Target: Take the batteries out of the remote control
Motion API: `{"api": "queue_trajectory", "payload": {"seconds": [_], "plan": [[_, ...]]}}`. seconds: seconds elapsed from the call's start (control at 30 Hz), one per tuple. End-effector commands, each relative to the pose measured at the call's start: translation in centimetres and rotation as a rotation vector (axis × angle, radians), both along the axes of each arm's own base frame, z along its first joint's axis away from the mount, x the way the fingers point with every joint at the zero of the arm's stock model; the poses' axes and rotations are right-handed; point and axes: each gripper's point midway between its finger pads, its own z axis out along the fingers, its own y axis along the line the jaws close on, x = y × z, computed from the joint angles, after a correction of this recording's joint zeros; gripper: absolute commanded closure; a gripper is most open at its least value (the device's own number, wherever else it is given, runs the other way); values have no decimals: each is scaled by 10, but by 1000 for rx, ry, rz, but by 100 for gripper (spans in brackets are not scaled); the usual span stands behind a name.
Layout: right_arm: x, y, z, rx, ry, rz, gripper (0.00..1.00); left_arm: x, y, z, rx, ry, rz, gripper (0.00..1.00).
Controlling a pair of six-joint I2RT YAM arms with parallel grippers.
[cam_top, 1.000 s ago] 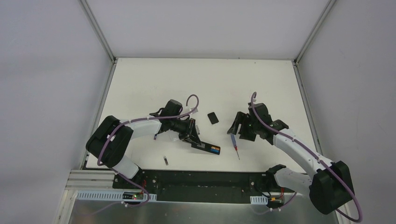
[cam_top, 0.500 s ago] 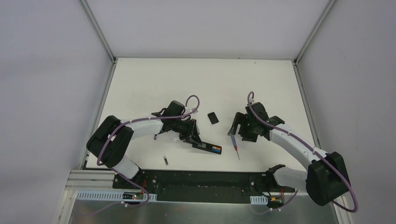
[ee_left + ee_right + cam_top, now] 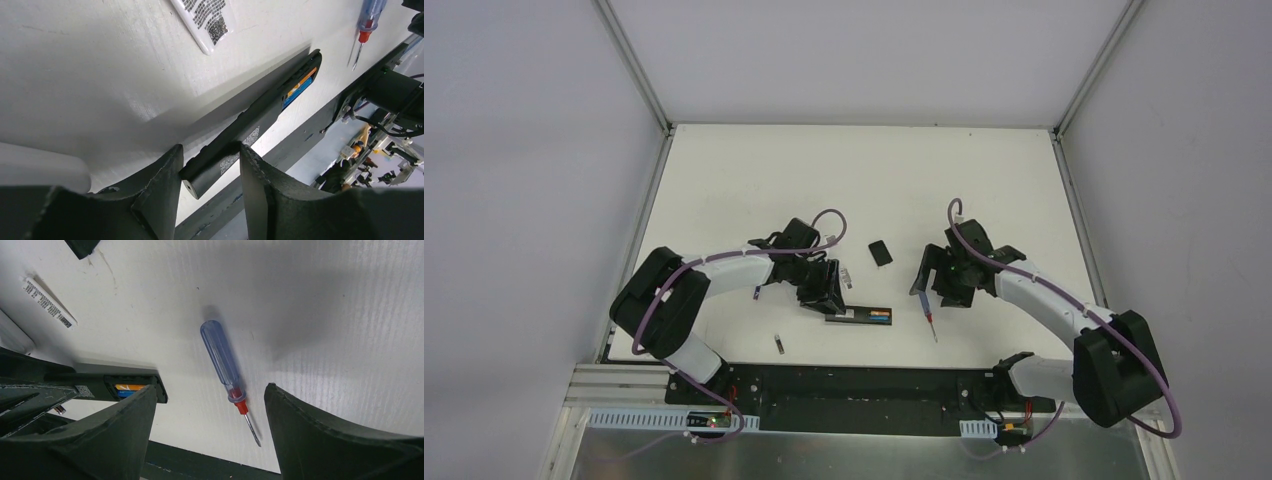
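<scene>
The black remote control (image 3: 861, 317) lies tilted on the white table, near end raised, back up, with its compartment uncovered. Orange and blue batteries (image 3: 883, 317) sit in it, also seen as batteries (image 3: 298, 86) in the left wrist view and batteries (image 3: 127, 389) in the right wrist view. My left gripper (image 3: 210, 150) is open, its fingers loosely straddling the remote's (image 3: 260, 107) near end, with a gap on one side. A small dark battery (image 3: 778, 344) lies loose to the left. My right gripper (image 3: 211, 390) hangs wide open above the table, holding nothing.
A blue-handled screwdriver (image 3: 222, 357) lies between the right gripper's fingers' span, tip toward the front edge. The black battery cover (image 3: 881, 252) rests farther back. A white barcode label (image 3: 205, 20) lies near the remote. The dark rail (image 3: 854, 385) marks the table's front edge.
The left jaws have widened and the remote, held tilted before, is now lower, its near end still off the table. The right gripper has opened a little more and shifted slightly left over the screwdriver.
</scene>
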Motion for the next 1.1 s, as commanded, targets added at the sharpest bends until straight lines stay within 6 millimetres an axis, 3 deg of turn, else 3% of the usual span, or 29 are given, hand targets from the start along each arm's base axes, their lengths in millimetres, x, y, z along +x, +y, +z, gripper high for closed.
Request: {"api": "queue_trajectory", "payload": {"seconds": [0.0, 0.1, 0.13, 0.2, 0.23, 0.27, 0.57, 0.73, 1.07], "plan": [[5, 6, 9, 23, -9, 20, 19, -3, 24, -20, 147, -14, 14, 56], [5, 6, 8, 16, -6, 21, 18, -3, 25, -17, 147, -22, 15, 51], [6, 6, 7, 13, -3, 20, 18, -3, 25, -14, 143, -27, 12, 44], [6, 6, 6, 10, 5, 22, 18, -3, 23, -5, 120, -49, -5, 14], [6, 6, 6, 8, 8, 25, 18, -3, 24, 0, 114, -64, -8, 4], [6, 6, 5, 3, 14, 27, 18, -3, 25, 5, 113, -82, -10, 1], [10, 7, 3, -42, 51, 58, 22, 10, 31, 68, 67, -263, 24, 1], [6, 5, 0, -108, 107, 95, 30, 19, 31, 99, 30, -357, 68, 1], [-3, -5, -18, -357, 245, 179, 37, 23, 36, 111, 22, -399, 120, 1]]}}
